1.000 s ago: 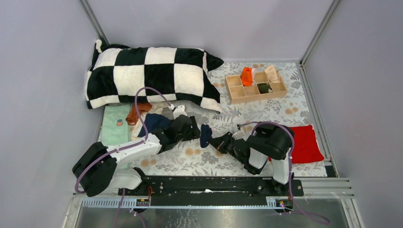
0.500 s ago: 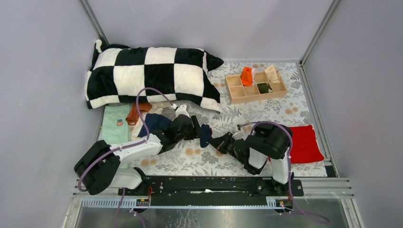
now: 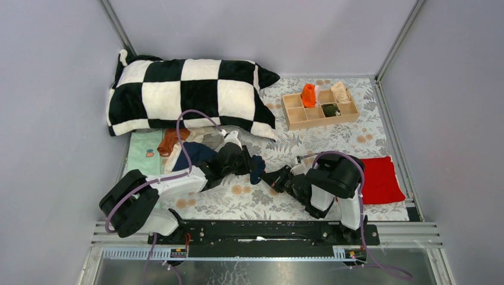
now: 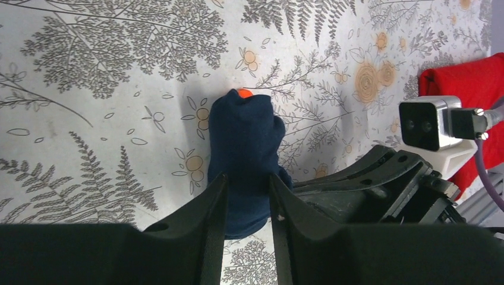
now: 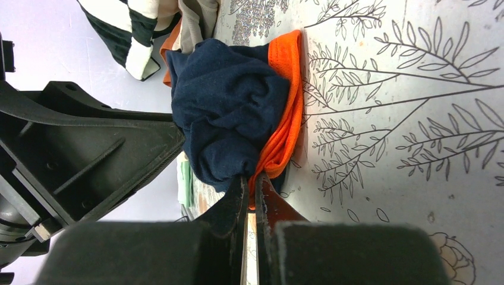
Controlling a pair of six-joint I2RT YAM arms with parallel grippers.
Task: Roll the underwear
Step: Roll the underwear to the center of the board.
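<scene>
The navy underwear with orange trim (image 3: 257, 168) lies bunched in a roll on the floral sheet between my two arms. My left gripper (image 3: 248, 164) reaches in from the left. In the left wrist view its fingers (image 4: 217, 205) press both sides of the navy roll (image 4: 243, 142), which bulges past them. My right gripper (image 3: 271, 177) comes from the right. In the right wrist view it (image 5: 250, 181) is pinched shut on the orange trim (image 5: 284, 107) at the roll's lower edge. More underwear lies in a pile (image 3: 185, 146) behind the left arm.
A wooden box with compartments (image 3: 297, 116) at the back right holds an orange roll (image 3: 308, 95), a beige one (image 3: 340, 91) and a dark one. A red cloth (image 3: 380, 178) lies right of the right arm. The checked pillow (image 3: 184, 98) lies along the back. A green cloth (image 3: 144, 155) lies at the left.
My left gripper has moved a little right, closing on the navy roll, and now straddles it. The right gripper has kept its hold in place.
</scene>
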